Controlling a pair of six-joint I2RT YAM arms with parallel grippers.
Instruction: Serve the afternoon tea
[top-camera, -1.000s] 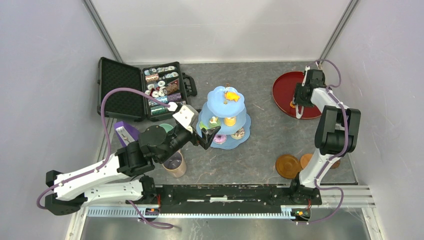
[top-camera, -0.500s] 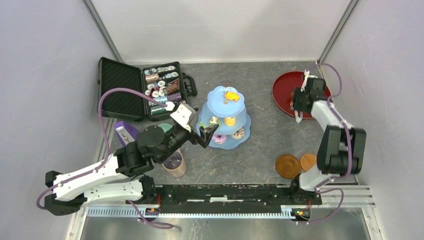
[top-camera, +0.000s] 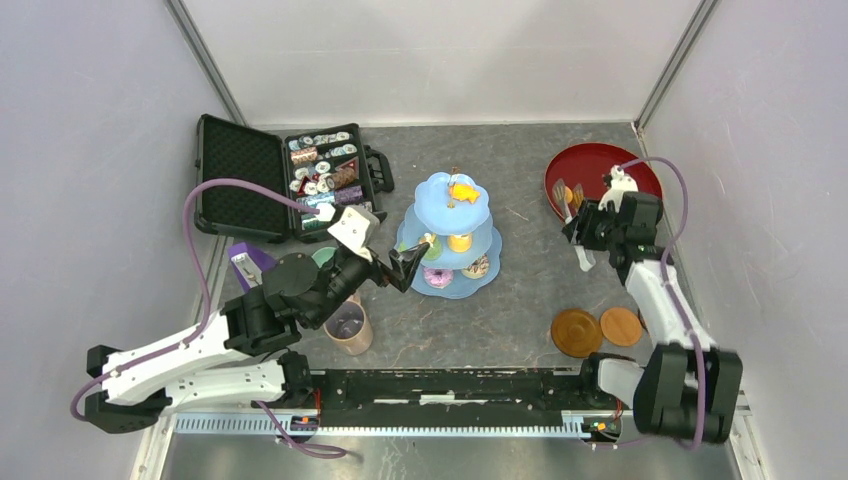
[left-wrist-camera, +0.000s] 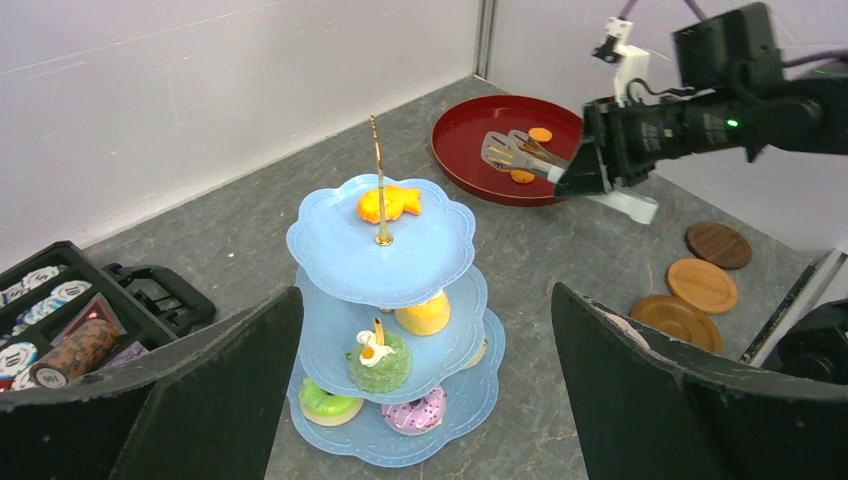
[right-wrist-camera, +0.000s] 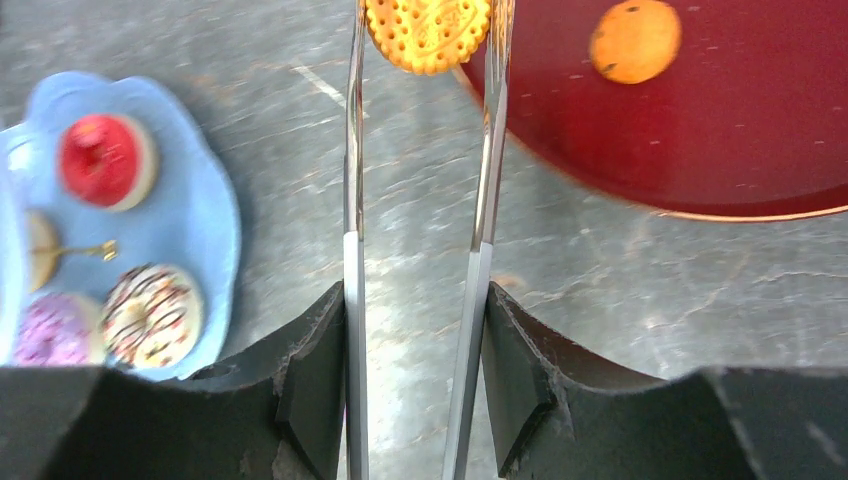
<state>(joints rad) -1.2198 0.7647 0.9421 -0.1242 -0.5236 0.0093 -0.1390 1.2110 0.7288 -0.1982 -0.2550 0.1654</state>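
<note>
The pale-blue three-tier cake stand (top-camera: 450, 235) stands mid-table with an orange cake on top and small cakes and donuts below (left-wrist-camera: 385, 365). My left gripper (top-camera: 408, 265) hovers open just left of it, its jaws wide apart and pointing at the stand (left-wrist-camera: 385, 240), touching nothing. My right gripper (right-wrist-camera: 415, 310) is shut on metal tongs (right-wrist-camera: 353, 200), whose tips pinch an orange biscuit (right-wrist-camera: 427, 30) at the red tray's left rim. Two more biscuits lie on the tray. The tan mug (top-camera: 349, 328) and green cup (top-camera: 330, 257) sit under my left arm.
The round dark-red tray (top-camera: 600, 170) is at the back right. Brown coasters (top-camera: 577, 332) lie at the front right beside the right arm's base. An open black case of poker chips (top-camera: 290, 180) stands at the back left. White walls enclose the table.
My right arm has swung off the red tray toward the left and nearer, carrying the tongs and biscuit. My left arm has drifted slightly left, jaws still open.
</note>
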